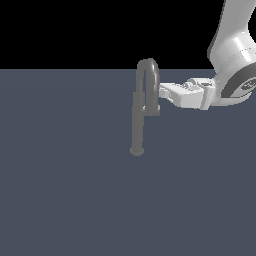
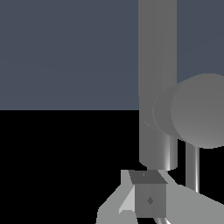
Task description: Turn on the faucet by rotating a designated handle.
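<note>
Where the grey faucet stands on the desk, its stubby handle is clear of the fingers; their grip cannot be told.

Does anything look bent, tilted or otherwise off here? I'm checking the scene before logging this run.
Nothing stands out. The faucet stands upright on its round base, spout arched intact, and the gripper sits beside the column near the handle. Nothing spilled or damaged shows.

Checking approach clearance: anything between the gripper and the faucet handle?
Nothing. In the exterior view the gripper overlaps the faucet at the spout, above the handle, no gap visible. No other object there.
</note>
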Available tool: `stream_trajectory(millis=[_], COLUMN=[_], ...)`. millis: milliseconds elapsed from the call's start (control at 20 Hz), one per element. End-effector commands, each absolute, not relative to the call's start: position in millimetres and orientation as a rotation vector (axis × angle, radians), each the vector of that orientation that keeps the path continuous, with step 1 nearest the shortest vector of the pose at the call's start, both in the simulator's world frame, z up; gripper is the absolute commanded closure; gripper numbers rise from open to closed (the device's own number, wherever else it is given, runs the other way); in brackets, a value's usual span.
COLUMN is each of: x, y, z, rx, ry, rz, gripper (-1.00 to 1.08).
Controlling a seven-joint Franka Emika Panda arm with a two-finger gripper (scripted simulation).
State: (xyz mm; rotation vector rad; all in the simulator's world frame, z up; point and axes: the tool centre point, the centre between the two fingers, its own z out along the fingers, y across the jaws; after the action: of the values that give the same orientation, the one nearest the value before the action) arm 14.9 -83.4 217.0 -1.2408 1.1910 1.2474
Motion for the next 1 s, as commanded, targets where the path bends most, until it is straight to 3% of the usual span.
stream_trajectory(millis=[0, 950], x=[8, -28], y=[-84, -86], z=[221, 222], rx=[-1.241, -1.246], ry=[1.191, 1.188], rz=[1.247, 1.236], gripper=[1.08, 1.08])
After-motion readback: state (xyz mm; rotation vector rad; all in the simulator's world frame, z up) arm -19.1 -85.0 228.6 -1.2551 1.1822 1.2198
